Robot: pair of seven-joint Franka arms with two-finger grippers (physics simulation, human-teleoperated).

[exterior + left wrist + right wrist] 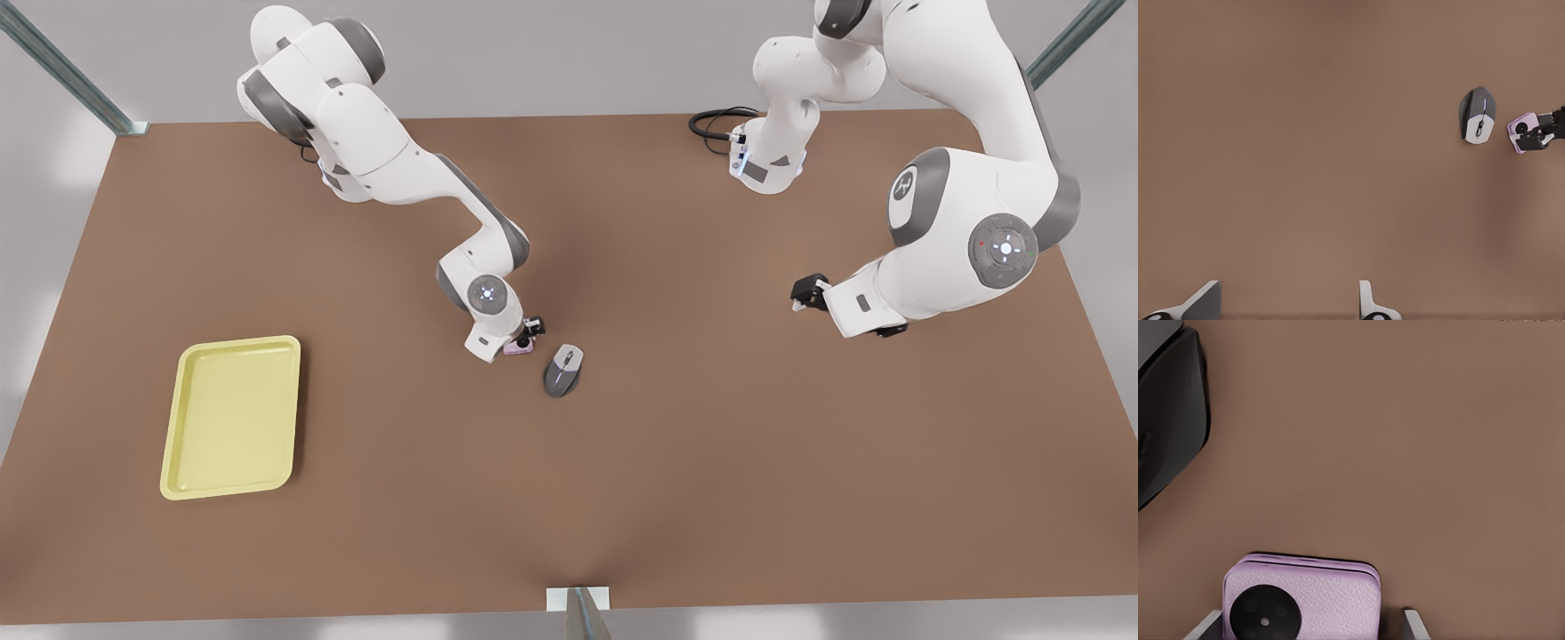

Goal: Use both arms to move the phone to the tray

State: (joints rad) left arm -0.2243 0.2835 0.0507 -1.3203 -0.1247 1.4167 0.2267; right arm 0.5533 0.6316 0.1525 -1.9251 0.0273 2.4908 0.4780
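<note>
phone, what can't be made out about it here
- phone: one end cut off by the right wrist view's edge
- front view: right gripper covers most of it, contact unclear
- mouse: cropped in the right wrist view
- left gripper waits apart, open

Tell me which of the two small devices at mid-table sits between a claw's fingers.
The pink phone, straddled by the right claw. The grey mouse lies free beside it.
</note>
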